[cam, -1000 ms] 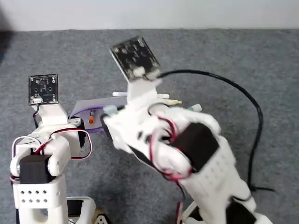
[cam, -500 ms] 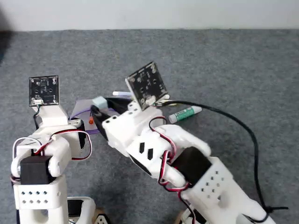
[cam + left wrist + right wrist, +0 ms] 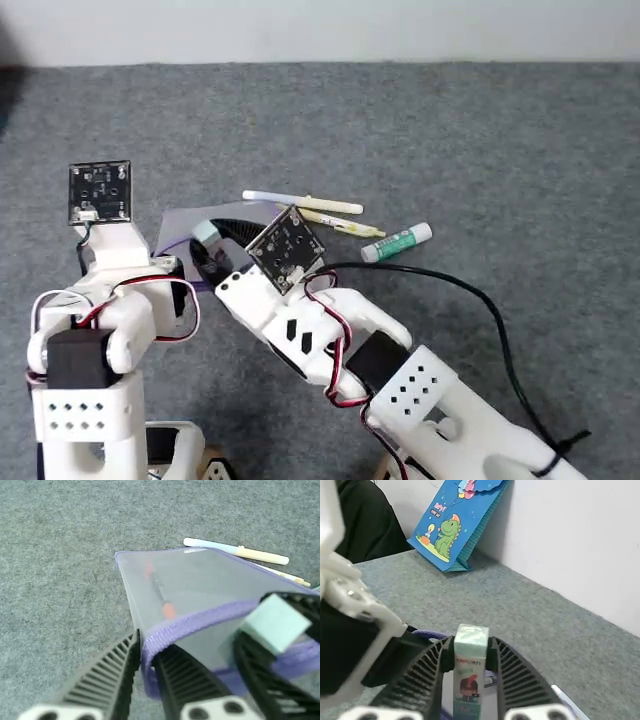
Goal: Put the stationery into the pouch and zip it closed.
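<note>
Right gripper [image 3: 470,649] is clamping the mint eraser [image 3: 274,622], hovering at the pouch [image 3: 200,587] mouth, probably for dropping in. Left gripper [image 3: 145,652] is pinching the pouch's purple rim, propping it open. Pens [image 3: 305,203] and glue stick [image 3: 396,242] are lying just beyond the pouch.

Grey felt table cover [image 3: 520,130] runs to white wall [image 3: 580,540]. Blue gift bag [image 3: 457,525] with green dinosaur stands against wall, dark fabric [image 3: 365,525] just beside it.
</note>
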